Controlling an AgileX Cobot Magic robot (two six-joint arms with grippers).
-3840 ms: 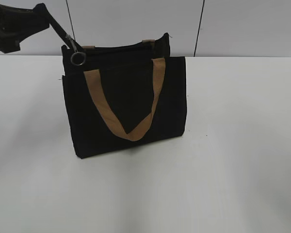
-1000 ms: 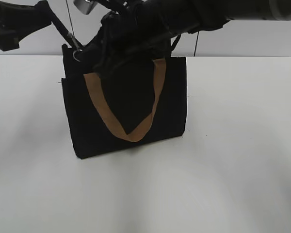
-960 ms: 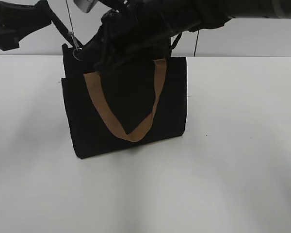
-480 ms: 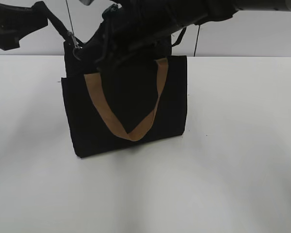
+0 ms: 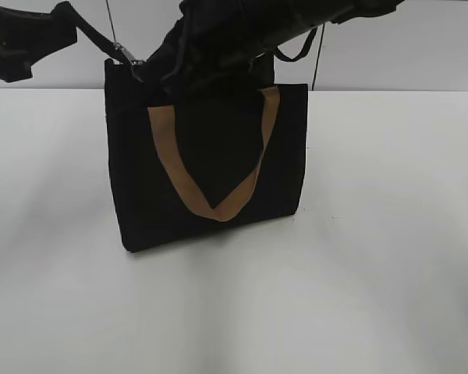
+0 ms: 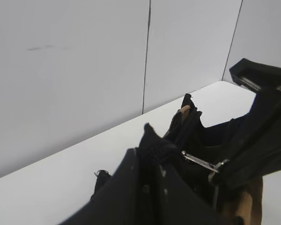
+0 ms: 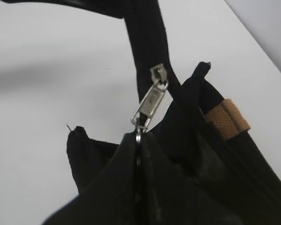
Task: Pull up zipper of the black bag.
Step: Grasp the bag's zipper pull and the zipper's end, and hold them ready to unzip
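Bag [image 5: 207, 167] shifted right; right pincer [image 5: 140, 68] closed on zipper [image 7: 149, 104] pull.

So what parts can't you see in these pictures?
- Ring pull of the zipper: right wrist view, hidden between the right gripper's fingers.
- Left arm: exterior view, cut off by the left edge.
- Black bag's top opening: exterior view, covered by the right arm.
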